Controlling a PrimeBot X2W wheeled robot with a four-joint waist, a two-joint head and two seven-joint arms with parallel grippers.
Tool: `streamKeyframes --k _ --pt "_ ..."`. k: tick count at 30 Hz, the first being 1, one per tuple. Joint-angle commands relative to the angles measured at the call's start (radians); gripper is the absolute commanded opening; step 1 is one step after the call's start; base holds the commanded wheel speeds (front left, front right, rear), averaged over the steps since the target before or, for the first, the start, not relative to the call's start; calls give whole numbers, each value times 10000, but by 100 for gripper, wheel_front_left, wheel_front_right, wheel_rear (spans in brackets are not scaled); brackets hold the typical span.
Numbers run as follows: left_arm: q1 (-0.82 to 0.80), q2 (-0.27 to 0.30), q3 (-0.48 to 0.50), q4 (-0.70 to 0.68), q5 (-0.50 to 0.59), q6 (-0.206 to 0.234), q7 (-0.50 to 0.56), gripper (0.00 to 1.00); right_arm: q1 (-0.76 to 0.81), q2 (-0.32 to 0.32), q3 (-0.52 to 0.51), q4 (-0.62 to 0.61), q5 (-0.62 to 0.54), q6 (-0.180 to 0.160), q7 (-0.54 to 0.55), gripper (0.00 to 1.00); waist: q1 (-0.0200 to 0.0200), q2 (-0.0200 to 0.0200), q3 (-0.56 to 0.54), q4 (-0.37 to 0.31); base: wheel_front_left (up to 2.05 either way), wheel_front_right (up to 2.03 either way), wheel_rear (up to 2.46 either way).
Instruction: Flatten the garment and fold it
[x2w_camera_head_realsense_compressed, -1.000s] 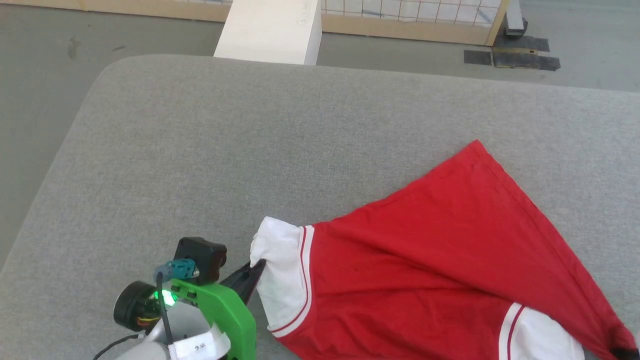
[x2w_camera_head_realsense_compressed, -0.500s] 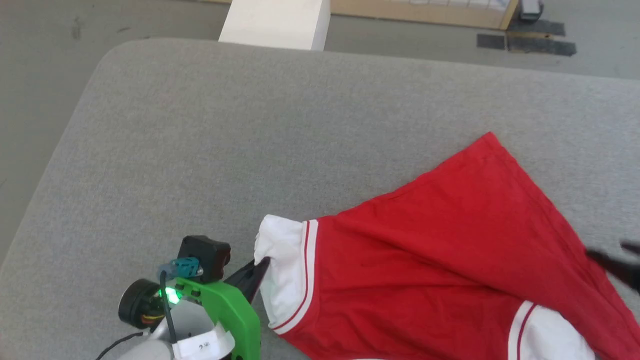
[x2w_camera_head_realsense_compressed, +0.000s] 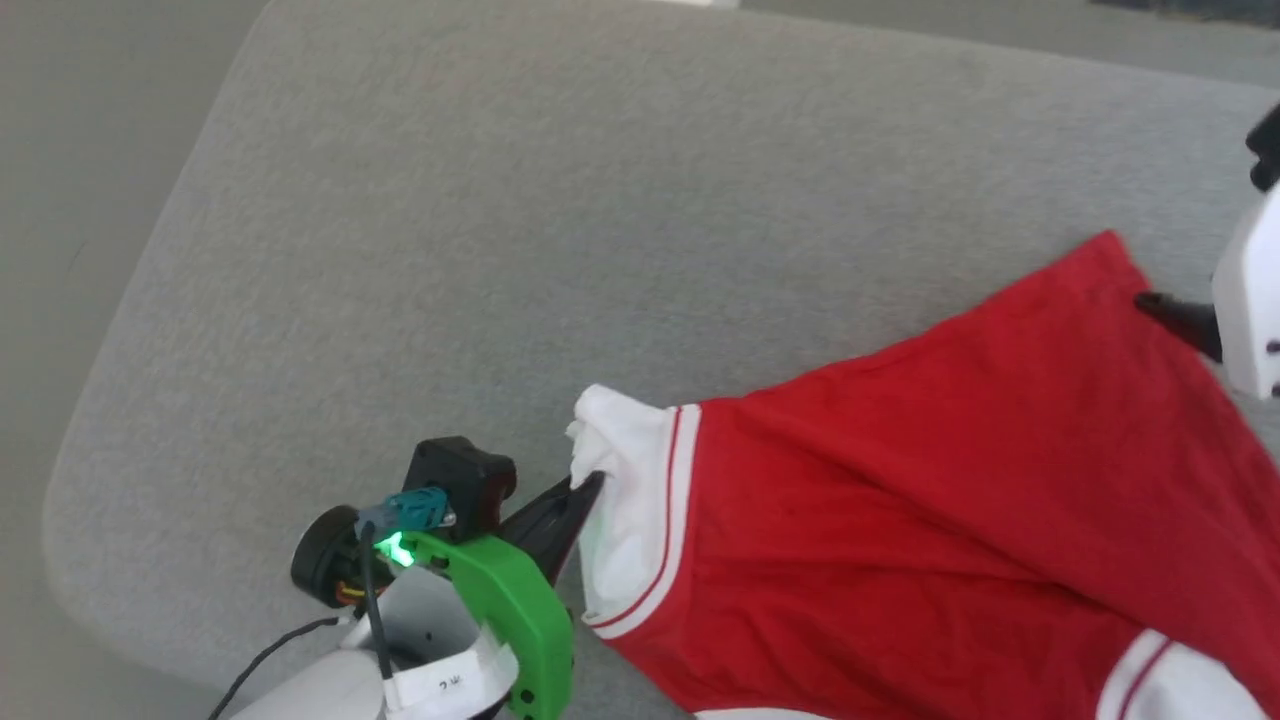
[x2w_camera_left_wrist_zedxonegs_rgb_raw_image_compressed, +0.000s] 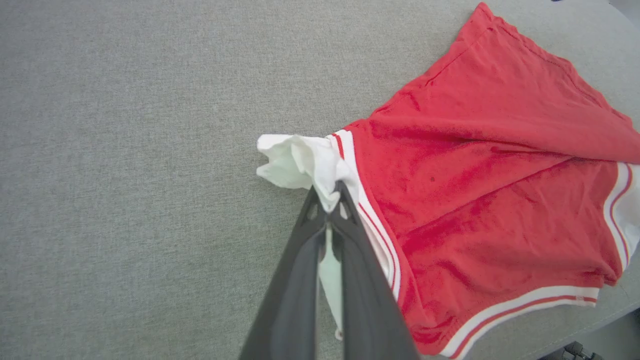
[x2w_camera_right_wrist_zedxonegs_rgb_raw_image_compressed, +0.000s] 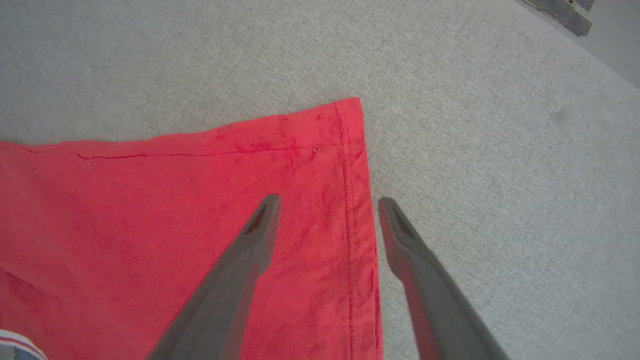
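Head view: the garment (x2w_camera_head_realsense_compressed: 900, 480) lies spread on the grey table (x2w_camera_head_realsense_compressed: 500, 250), toward its near right. Left wrist view: left gripper (x2w_camera_left_wrist_zedxonegs_rgb_raw_image_compressed: 331, 192), jaws closed on the white sleeve (x2w_camera_left_wrist_zedxonegs_rgb_raw_image_compressed: 295, 160). Right wrist view: right gripper (x2w_camera_right_wrist_zedxonegs_rgb_raw_image_compressed: 327, 200), jaws wide apart, empty, either side of the red hem edge.

Garment (x2w_camera_head_realsense_compressed: 900, 500): red body, white sleeve (x2w_camera_head_realsense_compressed: 625, 500) edged with red-and-white stripe trim; table surface (x2w_camera_head_realsense_compressed: 500, 250): plain mottled grey; left gripper (x2w_camera_head_realsense_compressed: 590, 485): black fingers (x2w_camera_left_wrist_zedxonegs_rgb_raw_image_compressed: 360, 300), bright green bracket (x2w_camera_head_realsense_compressed: 520, 610), teal connector (x2w_camera_head_realsense_compressed: 415, 508); right gripper (x2w_camera_right_wrist_zedxonegs_rgb_raw_image_compressed: 328, 200): dark grey fingers (x2w_camera_right_wrist_zedxonegs_rgb_raw_image_compressed: 235, 280), white casing (x2w_camera_head_realsense_compressed: 1250, 300).
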Motion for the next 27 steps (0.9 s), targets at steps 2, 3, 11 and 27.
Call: streamKeyframes --k 2,3,11,27 --pt "-244 -179 -50 -16 201 -87 -101 0 -399 -187 299 456 -256 -11 131 100 0 -1 623 728 0 0 0" --pt "-266 -219 -63 -6 207 -97 -118 0 -474 -244 374 599 -289 -11 164 100 0 -1 667 803 0 0 0" --pt "-290 -370 -98 193 200 -153 -282 0 -392 -824 1234 1220 -254 -11 188 100 0 -1 846 1131 0 0 0" --pt "-363 -407 -42 396 138 -210 -431 0 -201 -1200 1837 1497 184 -11 -326 0 0 -1 1033 1081 0 0 0"
